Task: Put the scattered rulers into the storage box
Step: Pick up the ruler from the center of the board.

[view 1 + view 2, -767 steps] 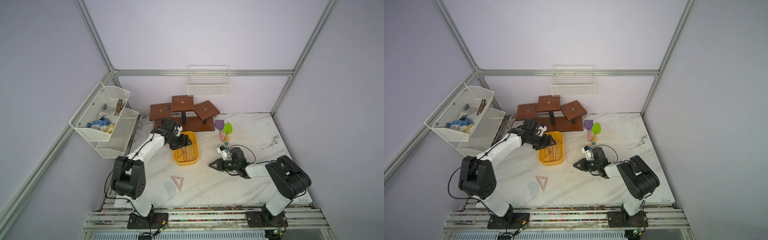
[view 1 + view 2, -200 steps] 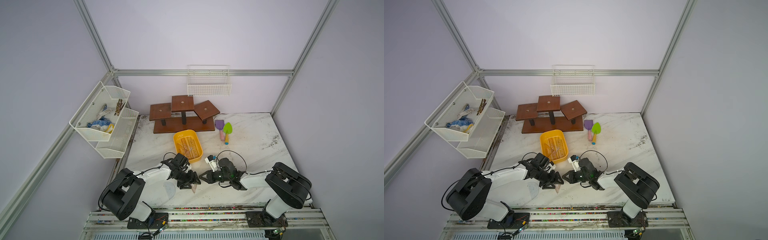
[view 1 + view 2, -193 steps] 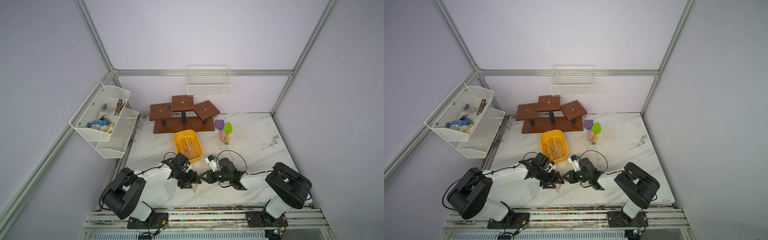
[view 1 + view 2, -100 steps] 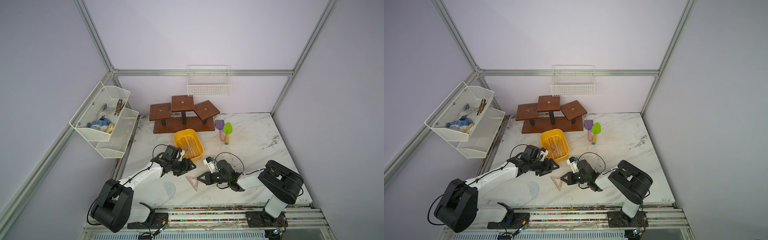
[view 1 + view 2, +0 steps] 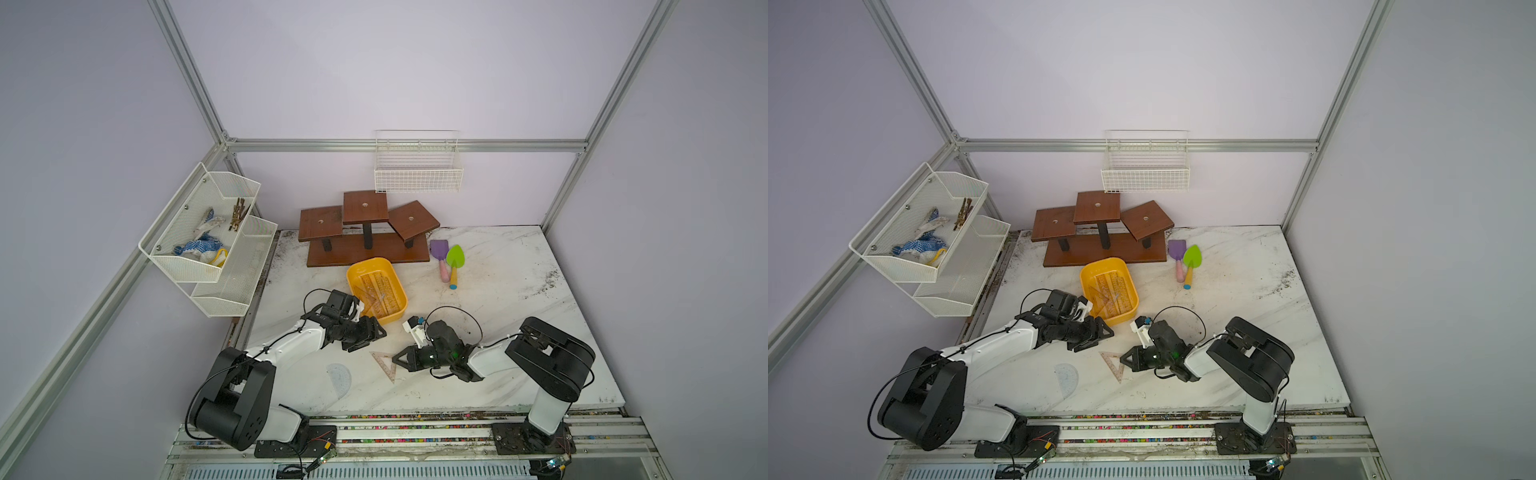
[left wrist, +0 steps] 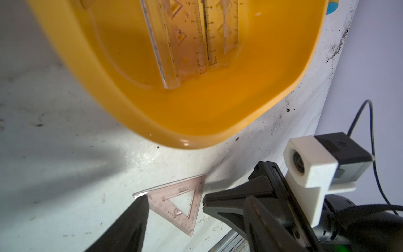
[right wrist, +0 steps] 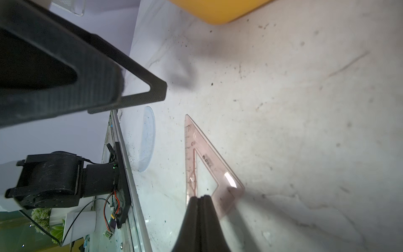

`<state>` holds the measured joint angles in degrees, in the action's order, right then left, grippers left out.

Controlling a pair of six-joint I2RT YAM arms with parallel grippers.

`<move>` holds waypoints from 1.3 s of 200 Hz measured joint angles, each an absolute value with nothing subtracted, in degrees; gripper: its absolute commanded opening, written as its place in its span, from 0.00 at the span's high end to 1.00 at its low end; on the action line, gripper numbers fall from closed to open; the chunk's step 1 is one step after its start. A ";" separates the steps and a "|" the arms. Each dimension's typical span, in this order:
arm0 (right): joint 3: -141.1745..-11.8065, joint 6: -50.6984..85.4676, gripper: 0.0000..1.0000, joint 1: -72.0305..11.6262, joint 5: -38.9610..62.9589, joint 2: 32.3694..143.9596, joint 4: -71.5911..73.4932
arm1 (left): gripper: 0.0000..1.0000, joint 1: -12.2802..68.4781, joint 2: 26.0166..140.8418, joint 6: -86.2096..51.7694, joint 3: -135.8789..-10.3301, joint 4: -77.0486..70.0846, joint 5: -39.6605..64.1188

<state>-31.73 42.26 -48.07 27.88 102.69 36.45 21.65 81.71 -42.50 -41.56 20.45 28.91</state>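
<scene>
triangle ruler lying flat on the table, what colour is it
The triangle ruler is see-through pink with printed scale marks, clearest in the right wrist view.

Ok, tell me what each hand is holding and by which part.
Left hand is open, holding nothing. Right hand is shut, tips at one edge of the pink set square; a pinch cannot be told.

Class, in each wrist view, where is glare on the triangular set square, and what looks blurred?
Left wrist view: glare at one corner of the set square, storage box rim blurred. Right wrist view: bright patch on it; right gripper soft-edged.
</scene>
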 measured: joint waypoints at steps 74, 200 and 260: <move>-31.73 41.58 1.00 -48.07 27.97 103.44 36.62 | 0.26 21.65 84.23 -42.46 -38.94 19.16 30.02; -31.27 40.82 1.00 -48.01 27.92 103.81 38.15 | 0.66 25.21 86.15 -45.30 -37.39 14.57 31.27; -31.18 40.32 1.00 -47.31 28.16 103.04 36.95 | 1.00 25.28 84.55 -45.80 -36.84 14.70 33.08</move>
<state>-31.18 40.32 -47.31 28.16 103.04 36.95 25.28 84.55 -45.80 -36.84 14.70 33.08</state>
